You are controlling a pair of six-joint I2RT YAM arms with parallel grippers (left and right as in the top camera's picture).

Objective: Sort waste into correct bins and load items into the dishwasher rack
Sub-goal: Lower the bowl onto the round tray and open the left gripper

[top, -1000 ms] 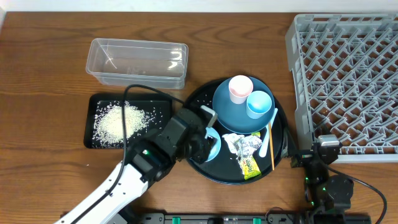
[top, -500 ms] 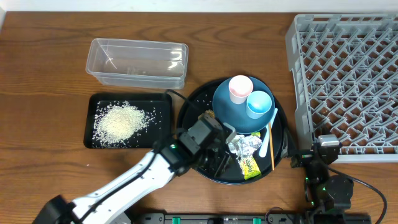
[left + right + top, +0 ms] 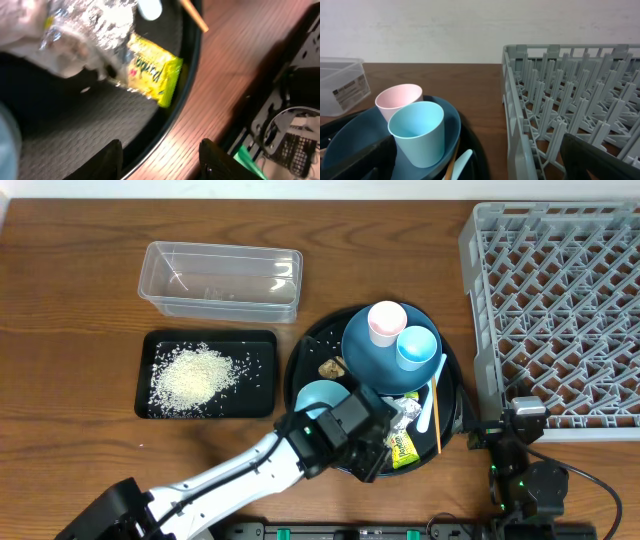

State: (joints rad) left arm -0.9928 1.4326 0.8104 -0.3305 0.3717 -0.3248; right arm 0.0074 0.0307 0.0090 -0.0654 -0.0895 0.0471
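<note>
Left wrist view: left pincer (image 3: 161, 150) above tray rim, jaws apart, nothing between them
Yellow-green packet (image 3: 150, 75) lies on the round black tray (image 3: 75, 135), its left end overlapped by a crumpled silver wrapper (image 3: 85, 30). Chopstick (image 3: 194, 15) tip lies over the rim, beside the wooden table (image 3: 235, 75). Pale spoon (image 3: 149, 7) end shows at the top edge

The left arm (image 3: 230, 475) stretches out in a long diagonal, its white link running to a dark wrist. The left gripper (image 3: 160, 161) tilts steeply down, and its two dark fingers (image 3: 107, 159) stand partly apart with open space between them. The right arm (image 3: 522, 470) sits folded and low. The right gripper (image 3: 477, 160) looks level ahead, jaws spread wide.
</note>
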